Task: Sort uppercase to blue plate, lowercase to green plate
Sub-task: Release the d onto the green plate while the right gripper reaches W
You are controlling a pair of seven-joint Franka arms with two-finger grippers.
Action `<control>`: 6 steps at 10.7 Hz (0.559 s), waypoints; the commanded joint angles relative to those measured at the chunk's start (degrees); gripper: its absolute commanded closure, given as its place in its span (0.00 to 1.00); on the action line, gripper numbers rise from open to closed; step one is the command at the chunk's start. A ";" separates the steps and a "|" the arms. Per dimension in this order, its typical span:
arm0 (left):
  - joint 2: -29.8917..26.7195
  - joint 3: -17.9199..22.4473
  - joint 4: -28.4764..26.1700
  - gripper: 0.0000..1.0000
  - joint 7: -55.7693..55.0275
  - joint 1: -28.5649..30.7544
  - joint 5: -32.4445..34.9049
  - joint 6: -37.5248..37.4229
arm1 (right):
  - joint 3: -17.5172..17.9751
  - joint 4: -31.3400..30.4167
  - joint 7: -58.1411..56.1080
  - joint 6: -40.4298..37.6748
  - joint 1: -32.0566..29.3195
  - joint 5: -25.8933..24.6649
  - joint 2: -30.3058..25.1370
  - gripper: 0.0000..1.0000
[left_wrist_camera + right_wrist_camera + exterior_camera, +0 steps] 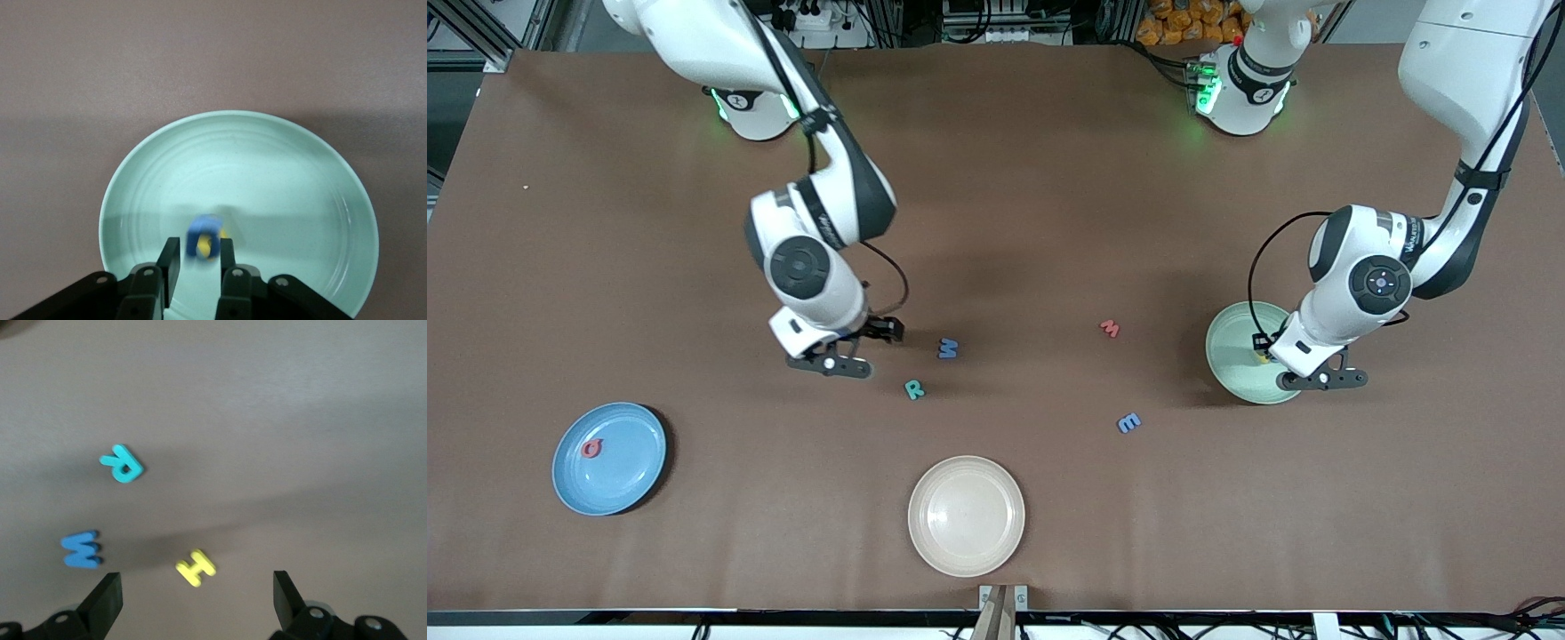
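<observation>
Blue plate (pixel 569 480): holds only the red Q (pixel 592 449); one capital sorted.
Green plate (pixel 1232 373): a blue g (pixel 203 239) sits over a yellow h (pixel 223 235) (probably; mostly hidden).
Left gripper (pixel 199 259): low over the green plate, fingers slightly parted beside the g; whether it has let go, I cannot tell.
Right gripper (pixel 197 590): spread wide, empty, over the yellow H (pixel 195 567).
Capitals left: H, blue W (pixel 948 348), teal R (pixel 914 389).
Lowercase left: red w (pixel 1110 328), blue m-like letter (pixel 1128 423).
Cream plate (pixel 938 551): unused.

Bare table around yellow H (pixel 195 567); blue W (pixel 81 549), teal R (pixel 122 463) lie near.
</observation>
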 commanded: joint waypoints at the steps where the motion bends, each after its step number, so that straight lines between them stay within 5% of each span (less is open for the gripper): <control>1: -0.07 -0.26 -0.03 0.48 -0.27 0.14 0.58 0.53 | -0.41 5.61 6.82 4.51 2.20 1.58 6.65 0.00; 6: 0.19 -1.22 -0.20 0.47 -2.72 -0.56 0.58 0.53 | 0.30 5.44 11.94 10.78 6.24 7.91 10.09 0.00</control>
